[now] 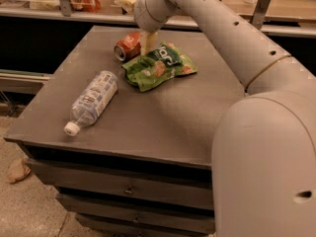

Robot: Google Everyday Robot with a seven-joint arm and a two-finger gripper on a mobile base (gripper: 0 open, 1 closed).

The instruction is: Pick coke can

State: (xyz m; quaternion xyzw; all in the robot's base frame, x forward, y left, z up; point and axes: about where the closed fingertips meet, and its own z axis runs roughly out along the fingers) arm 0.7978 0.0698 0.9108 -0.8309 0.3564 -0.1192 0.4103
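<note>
The coke can (127,46), red-orange with a silver top, lies on its side near the far edge of the grey table (168,117). My gripper (148,43) hangs from the arm at the far side, one finger reaching left above and behind the can, the other pointing down just right of the can, between the can and the green snack bag (159,66). Part of the gripper is hidden behind the arm's wrist.
A clear plastic water bottle (92,101) with a white cap lies on its side at the table's left front. The green snack bag lies mid-table behind it. My arm's large body fills the right foreground. A counter with a rail runs behind the table.
</note>
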